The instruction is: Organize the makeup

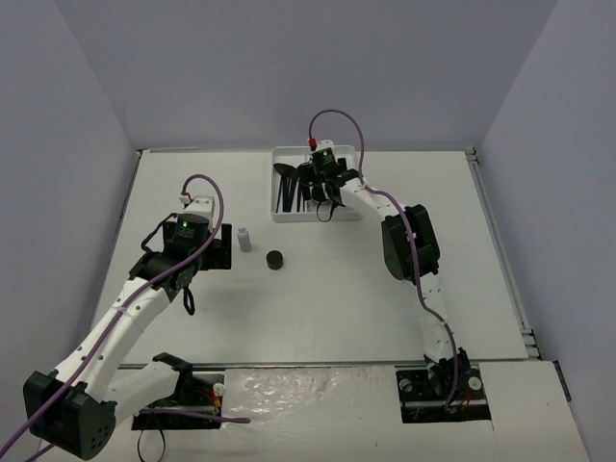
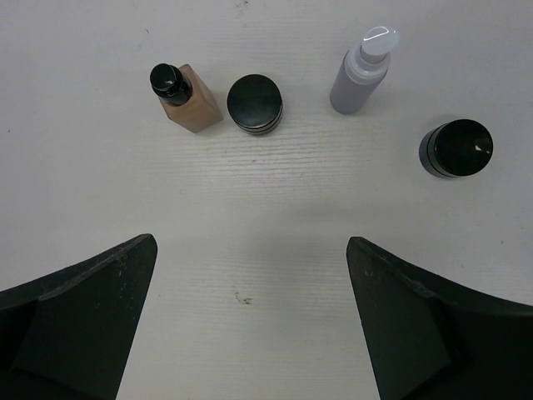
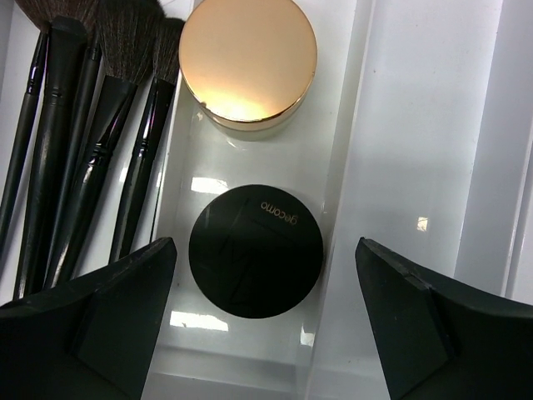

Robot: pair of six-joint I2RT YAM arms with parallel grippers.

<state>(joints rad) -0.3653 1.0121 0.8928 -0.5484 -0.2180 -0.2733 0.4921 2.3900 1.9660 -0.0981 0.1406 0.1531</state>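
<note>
In the right wrist view, my right gripper point(image 3: 266, 321) hangs open just above the white tray point(image 3: 425, 125). A round black compact point(image 3: 256, 250) lies loose in the middle compartment between the fingers, touched by neither. Beyond it sits a round gold-tan jar point(image 3: 248, 62). Several thin black brushes point(image 3: 83, 125) fill the left compartment. In the left wrist view, my left gripper point(image 2: 250, 317) is open over bare table. Ahead of it stand a tan bottle point(image 2: 187, 98), a black compact point(image 2: 255, 103), a pale bottle point(image 2: 362, 75) and a black jar point(image 2: 455, 148).
From above, the tray point(image 1: 279, 217) sits at the back middle of the table with the right gripper point(image 1: 322, 188) over it. The left gripper point(image 1: 217, 248) is left of centre, beside the pale bottle point(image 1: 243, 239) and black jar point(image 1: 275, 259). Grey walls enclose the table.
</note>
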